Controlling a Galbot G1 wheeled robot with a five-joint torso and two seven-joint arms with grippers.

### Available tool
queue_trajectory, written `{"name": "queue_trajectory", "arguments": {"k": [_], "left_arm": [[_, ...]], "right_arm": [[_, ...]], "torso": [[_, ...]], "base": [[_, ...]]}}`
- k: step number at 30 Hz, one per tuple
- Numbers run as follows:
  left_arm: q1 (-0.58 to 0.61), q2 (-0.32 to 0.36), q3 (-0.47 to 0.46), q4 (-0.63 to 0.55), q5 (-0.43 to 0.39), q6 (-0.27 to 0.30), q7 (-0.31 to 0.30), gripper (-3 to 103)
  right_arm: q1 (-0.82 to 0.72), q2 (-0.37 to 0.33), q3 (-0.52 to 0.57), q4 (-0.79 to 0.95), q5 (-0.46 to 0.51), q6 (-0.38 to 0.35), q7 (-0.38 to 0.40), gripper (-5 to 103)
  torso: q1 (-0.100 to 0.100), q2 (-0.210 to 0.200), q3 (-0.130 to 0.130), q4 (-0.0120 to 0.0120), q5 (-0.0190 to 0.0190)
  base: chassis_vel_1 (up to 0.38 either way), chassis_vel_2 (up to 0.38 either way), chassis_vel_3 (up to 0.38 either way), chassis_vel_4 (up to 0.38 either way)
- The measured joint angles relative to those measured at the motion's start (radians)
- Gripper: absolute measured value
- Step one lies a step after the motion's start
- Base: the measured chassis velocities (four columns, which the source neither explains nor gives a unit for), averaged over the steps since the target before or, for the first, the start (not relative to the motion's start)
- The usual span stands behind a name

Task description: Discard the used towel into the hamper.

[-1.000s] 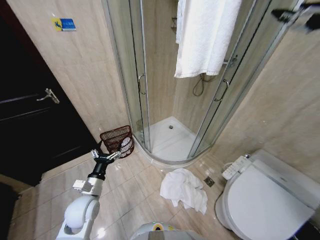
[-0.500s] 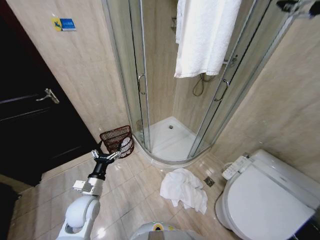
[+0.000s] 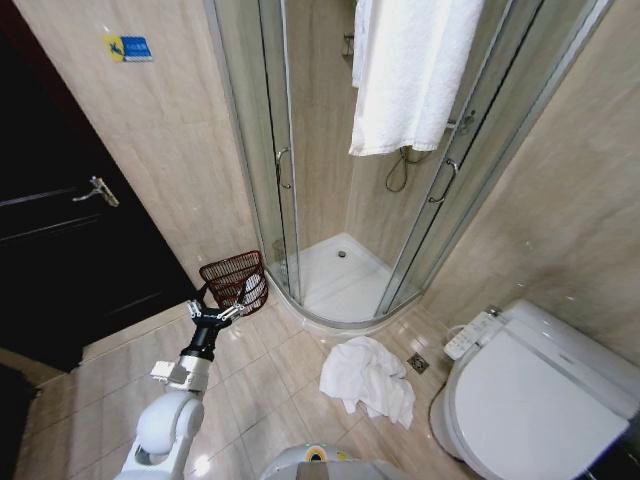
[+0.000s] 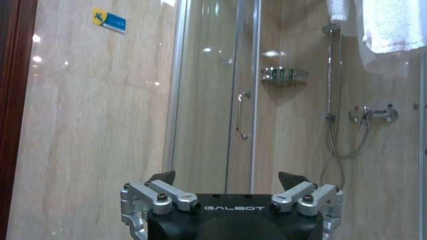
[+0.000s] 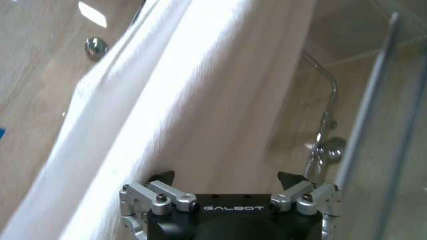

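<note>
Listing from near to far: we are seeing a crumpled white towel [image 3: 368, 380] lying on the floor tiles [image 3: 260, 390] beside the toilet [image 3: 540, 395]. We are holding the left tool [image 3: 214, 312] high above the floor, its fingers spread wide and gripping nothing, well above the hamper [image 3: 234, 281], which is standing against the wall beside the shower door [image 3: 280, 160]. We are pointing the right tool [image 5: 227, 181], likewise spread and empty, at the hanging white towel [image 5: 173, 115].
</note>
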Motion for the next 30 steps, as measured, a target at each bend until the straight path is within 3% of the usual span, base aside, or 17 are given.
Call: {"name": "queue_trajectory", "arguments": {"k": [4,14,20,27,30], "left_arm": [[-0.002,-0.001,0.009,0.024,-0.005,-0.014,0.002,100],[-0.021,0.002,0.011,0.048,-0.025,-0.025,0.002,100],[-0.024,-0.016,0.008,0.052,-0.011,-0.033,0.002,100],[-0.026,-0.024,0.013,0.047,-0.006,-0.032,0.002,100],[-0.033,-0.031,0.02,0.053,0.014,-0.032,0.002,100]], "right_arm": [[-0.024,-0.046,0.044,-0.065,0.044,-0.002,0.025,100],[0.075,-0.054,0.017,-0.037,0.033,-0.074,0.045,100],[0.105,-0.085,0.068,-0.046,0.079,-0.08,0.086,100],[0.14,-0.126,0.075,-0.102,0.07,-0.119,0.074,100],[0.125,-0.155,0.092,-0.114,0.105,-0.133,0.104,100]], "torso": [[0.0,0.0,0.0,-0.0003,0.0],[0.0,0.0,0.0,-0.0011,0.0009],[0.0,0.0,0.0,-0.0001,-0.0001],[0.0,0.0,0.0,-0.0007,0.0005],[0.0,0.0,0.0,-0.0008,0.0005]], "base": [[0.0,0.0,0.0,0.0],[0.0,0.0,0.0,0.0],[0.0,0.0,0.0,0.0],[0.0,0.0,0.0,0.0],[0.0,0.0,0.0,0.0]]}}
